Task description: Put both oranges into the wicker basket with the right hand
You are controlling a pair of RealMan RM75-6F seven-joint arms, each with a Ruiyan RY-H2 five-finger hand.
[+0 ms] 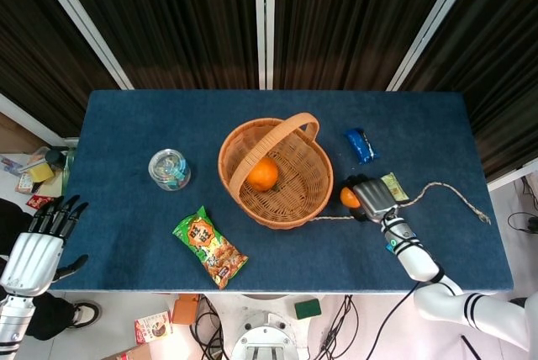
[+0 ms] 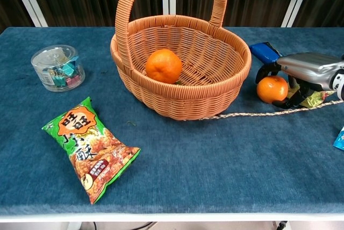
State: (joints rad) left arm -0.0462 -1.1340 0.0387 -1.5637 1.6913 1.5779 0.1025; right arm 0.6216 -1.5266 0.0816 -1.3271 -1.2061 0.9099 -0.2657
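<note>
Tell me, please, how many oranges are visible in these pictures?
2. One orange lies inside the wicker basket. The other orange is on the table beside the basket, with the right hand curled around it. None seems hidden.

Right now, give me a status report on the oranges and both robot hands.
Right robot hand curled around second round orange, still on table. Left robot hand open, idle. First orange in brown wicker basket. Basket's near rim between.

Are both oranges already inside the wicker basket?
No, only one orange lies in the wicker basket; the second orange sits on the table beside it, with the right hand around it.
</note>
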